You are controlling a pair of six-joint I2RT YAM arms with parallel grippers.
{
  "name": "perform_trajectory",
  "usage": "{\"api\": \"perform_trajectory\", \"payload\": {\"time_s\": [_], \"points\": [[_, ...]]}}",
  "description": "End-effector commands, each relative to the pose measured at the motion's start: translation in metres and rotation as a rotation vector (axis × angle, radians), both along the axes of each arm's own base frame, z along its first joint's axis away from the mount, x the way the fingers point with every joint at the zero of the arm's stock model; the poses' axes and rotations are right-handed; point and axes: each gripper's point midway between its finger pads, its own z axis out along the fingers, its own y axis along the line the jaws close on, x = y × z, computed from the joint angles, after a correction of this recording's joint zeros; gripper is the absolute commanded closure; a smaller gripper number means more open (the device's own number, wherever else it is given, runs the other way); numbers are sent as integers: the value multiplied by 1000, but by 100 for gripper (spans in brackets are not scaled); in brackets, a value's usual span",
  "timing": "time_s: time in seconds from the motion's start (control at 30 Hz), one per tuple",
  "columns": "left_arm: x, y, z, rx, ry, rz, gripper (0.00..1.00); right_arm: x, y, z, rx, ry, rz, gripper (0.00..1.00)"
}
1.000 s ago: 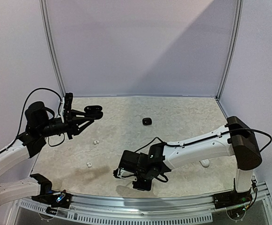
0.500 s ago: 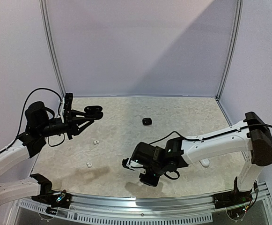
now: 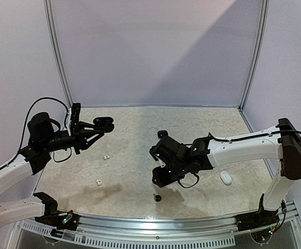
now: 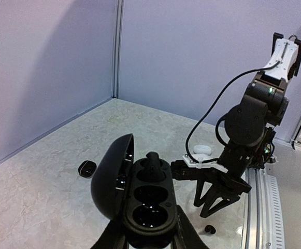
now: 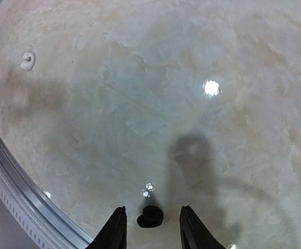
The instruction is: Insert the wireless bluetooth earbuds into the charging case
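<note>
We fear the right tool [image 5: 153,209], jaws apart, may knock the black earbud [image 3: 158,197] away; left tool [image 4: 150,239] clamps the charging case [image 4: 149,205].

three cases, four earbuds, two grippers

cases: three. one open black case [image 4: 109,181] is held off the table. one small black case [image 4: 87,168] lies in the table's far half. one white case [image 3: 226,177] lies near the table's right edge.

earbuds: four show. two are white, the farther white earbud [image 3: 106,156] and the nearer white earbud [image 3: 98,182], both on the table's left half. two are black, the loose black earbud [image 3: 158,197] by the table's near edge and the seated black earbud [image 4: 153,162] inside the open black case.

grippers: two, the left gripper [image 4: 150,239] and the right gripper [image 5: 153,210].
</note>
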Motion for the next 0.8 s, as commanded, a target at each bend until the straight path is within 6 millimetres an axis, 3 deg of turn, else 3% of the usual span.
{"api": "perform_trajectory", "payload": {"time_s": [0.0,0.23,0.53,0.77], "points": [[0,2,1,2,-20,-3,100,-24,-15,-32,-20,181,-192,68],[-2,1,1,-2,-20,-14,100,-46,1,-41,14,258,-163,72],[-4,1,2,-5,-16,-16,100,-46,-14,-54,-24,261,-219,77],[-4,1,3,-6,-21,-21,100,-48,-13,-69,-27,284,-235,78]]}}
